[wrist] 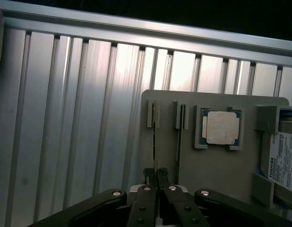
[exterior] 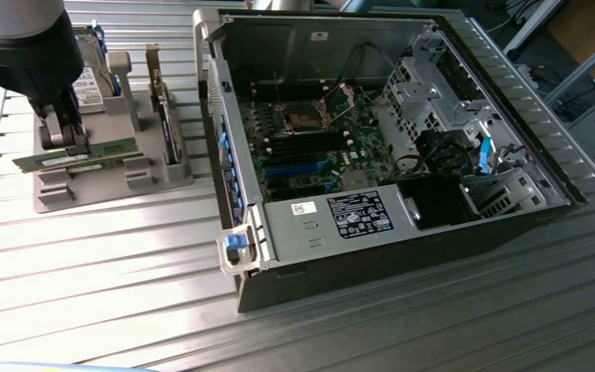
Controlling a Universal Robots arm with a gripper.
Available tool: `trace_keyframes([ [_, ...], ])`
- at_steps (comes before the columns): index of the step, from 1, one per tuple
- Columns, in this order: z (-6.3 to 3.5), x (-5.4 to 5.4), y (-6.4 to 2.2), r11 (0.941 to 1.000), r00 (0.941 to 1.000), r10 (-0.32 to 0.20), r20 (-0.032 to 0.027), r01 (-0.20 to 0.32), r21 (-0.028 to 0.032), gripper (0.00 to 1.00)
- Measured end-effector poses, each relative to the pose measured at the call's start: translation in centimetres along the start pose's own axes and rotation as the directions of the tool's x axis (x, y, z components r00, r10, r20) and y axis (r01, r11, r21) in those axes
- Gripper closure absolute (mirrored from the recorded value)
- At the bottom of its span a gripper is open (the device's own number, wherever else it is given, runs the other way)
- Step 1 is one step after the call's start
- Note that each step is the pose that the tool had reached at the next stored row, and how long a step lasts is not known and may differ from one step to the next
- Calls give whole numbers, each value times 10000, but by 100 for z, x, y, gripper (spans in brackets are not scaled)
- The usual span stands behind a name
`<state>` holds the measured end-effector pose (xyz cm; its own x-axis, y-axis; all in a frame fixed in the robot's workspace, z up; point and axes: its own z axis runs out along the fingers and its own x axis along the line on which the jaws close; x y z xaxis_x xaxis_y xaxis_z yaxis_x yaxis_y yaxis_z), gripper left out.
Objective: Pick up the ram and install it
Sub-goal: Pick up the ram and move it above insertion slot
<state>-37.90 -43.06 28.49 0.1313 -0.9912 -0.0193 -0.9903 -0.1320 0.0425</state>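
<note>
In the exterior view, the claw (exterior: 65, 146) hangs at the exterior view's left, straight down over a grey holder (exterior: 111, 186) that sits on the slatted table (exterior: 101, 279). The ram (exterior: 111, 149) is held on its long edge above that holder, running left to right. The claw meets it somewhat left of its middle. Standing it on edge left the top side free, so the two fingers could come down on either face. An upright card (exterior: 163, 116) with a metal bracket stands just to the right in the same holder, apart from the claw. The open computer case (exterior: 308, 225) lies well to the right with the motherboard (exterior: 324, 136) exposed inside. From here I can tell that the ram has risen out of its slot.

In the wrist view, the claw (wrist: 156, 176) is closed, its two fingertips drawn together on the thin top edge of the ram (wrist: 155, 137), which is seen end-on as a narrow line above the slot posts of the grey holder (wrist: 207, 179). I judge this a pinch grip on the stick, taken across its thin faces. A second thin edge (wrist: 178, 137) stands in the neighbouring slot, just beside but untouched. A processor chip (wrist: 221, 127) rests in its own recess further along the holder, clear of the fingers.
</note>
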Motion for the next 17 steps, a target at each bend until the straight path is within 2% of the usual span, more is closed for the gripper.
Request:
trace_keyframes([
  [17,-254,-5,11,10000,10000,0,4,0,0,87],
])
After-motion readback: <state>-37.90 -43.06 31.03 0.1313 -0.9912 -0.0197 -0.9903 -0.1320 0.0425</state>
